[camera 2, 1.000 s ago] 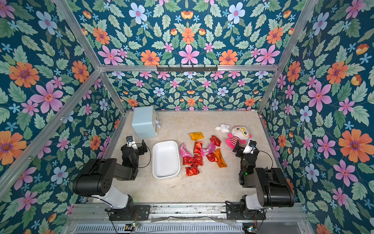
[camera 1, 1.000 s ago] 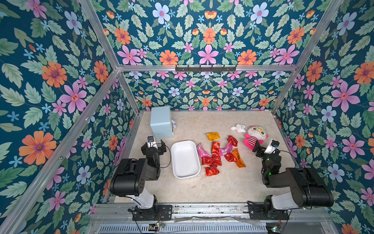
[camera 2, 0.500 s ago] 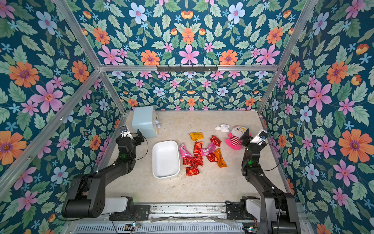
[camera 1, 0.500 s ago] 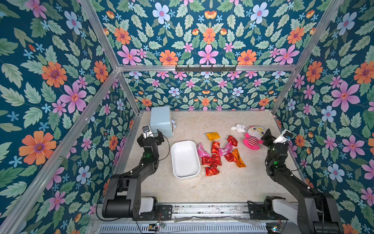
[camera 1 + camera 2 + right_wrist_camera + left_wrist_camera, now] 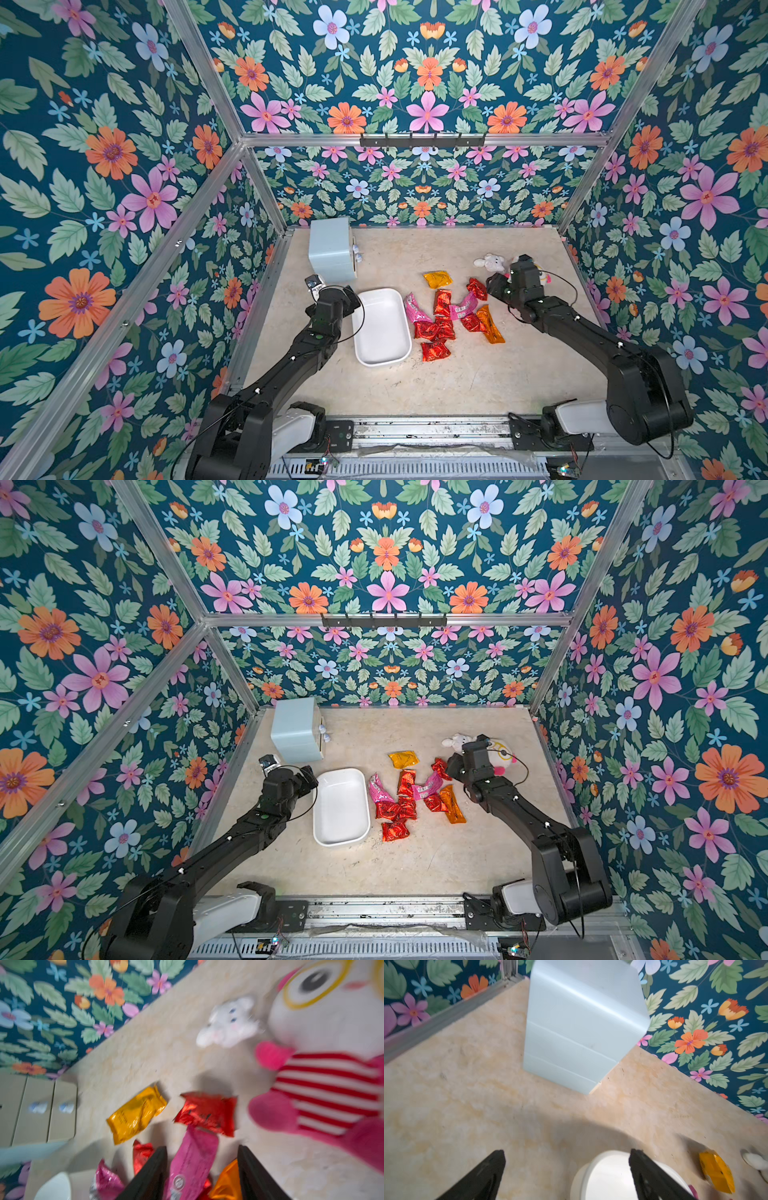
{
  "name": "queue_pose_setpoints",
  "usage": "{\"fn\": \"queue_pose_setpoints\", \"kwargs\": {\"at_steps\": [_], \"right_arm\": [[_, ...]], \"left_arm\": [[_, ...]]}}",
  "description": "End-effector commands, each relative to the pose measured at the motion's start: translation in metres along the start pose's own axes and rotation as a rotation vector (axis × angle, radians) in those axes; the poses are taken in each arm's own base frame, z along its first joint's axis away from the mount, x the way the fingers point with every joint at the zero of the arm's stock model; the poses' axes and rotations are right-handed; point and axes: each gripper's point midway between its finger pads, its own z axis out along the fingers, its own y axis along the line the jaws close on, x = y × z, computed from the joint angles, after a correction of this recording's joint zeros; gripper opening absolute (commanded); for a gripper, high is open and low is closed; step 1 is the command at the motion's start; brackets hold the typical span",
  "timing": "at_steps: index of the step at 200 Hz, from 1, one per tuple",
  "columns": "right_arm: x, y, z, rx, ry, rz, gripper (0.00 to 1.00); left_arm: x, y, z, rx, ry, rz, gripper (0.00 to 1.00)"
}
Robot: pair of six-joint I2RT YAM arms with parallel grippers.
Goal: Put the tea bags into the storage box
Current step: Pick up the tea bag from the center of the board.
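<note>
The storage box (image 5: 380,328) lies left of centre on the table (image 5: 457,386). The tea bags (image 5: 442,322) are heaped just right of it, with one lone tea bag (image 5: 437,279) apart behind the heap. The drawer box (image 5: 331,249) stands behind the storage box. At far right lies the plush doll (image 5: 502,756), a small plush animal (image 5: 490,262) just left of it. My left gripper (image 5: 566,1152) hangs over the storage box's far left corner, my right gripper (image 5: 202,1148) over the heap's far right edge.

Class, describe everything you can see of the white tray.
The tray is shallow, white, rectangular with rounded corners and a raised rim, smooth like plastic, lidless and empty. It lies flat on the beige table, left of the tea bags; a pink sachet lies close beside its rim, contact unclear. The open left gripper hangs at its far left corner.
</note>
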Motion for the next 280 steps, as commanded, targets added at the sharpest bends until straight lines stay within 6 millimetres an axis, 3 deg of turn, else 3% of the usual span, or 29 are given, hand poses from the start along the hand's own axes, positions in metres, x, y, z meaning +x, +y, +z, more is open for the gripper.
{"fn": "queue_pose_setpoints", "kwargs": {"at_steps": [1,19,37,80,110,127,158,187,238,262,280], "right_arm": [[0.038,0.017,0.014,0.001,0.139,0.013,0.57],[0.060,0.036,0.031,-0.028,0.235,0.027,0.57],[0.077,0.032,0.050,0.033,0.299,0.065,0.59],[0.081,0.021,0.065,0.125,0.307,0.113,0.67],[0.083,0.017,0.065,0.191,0.307,0.047,0.66],[0.089,0.012,0.067,0.212,0.322,0.040,0.59],[0.098,0.004,0.071,0.230,0.334,0.042,0.27],[0.093,0.009,0.069,0.215,0.321,0.037,0.02],[0.056,0.038,0.047,0.141,0.235,-0.011,0.00],[0.040,0.065,0.029,0.067,0.188,-0.059,0.00],[0.045,0.090,0.022,0.014,0.194,-0.121,0.00]], "left_arm": [[0.025,0.002,-0.003,0.002,0.083,-0.077,0.99],[0.036,0.004,-0.003,0.002,0.110,-0.085,0.99],[0.040,0.009,-0.004,-0.014,0.112,-0.076,0.99],[0.039,0.023,-0.009,-0.056,0.074,-0.086,0.99],[0.040,0.025,-0.011,-0.056,0.076,-0.084,0.99],[0.041,0.025,-0.010,-0.057,0.078,-0.083,0.99],[0.041,0.025,-0.011,-0.058,0.077,-0.089,0.99],[0.038,0.024,-0.011,-0.057,0.069,-0.098,0.99],[0.038,0.022,-0.008,-0.050,0.068,-0.145,0.99],[0.036,0.020,-0.008,-0.043,0.060,-0.160,0.99],[0.033,0.018,-0.008,-0.038,0.051,-0.165,0.99]]}}
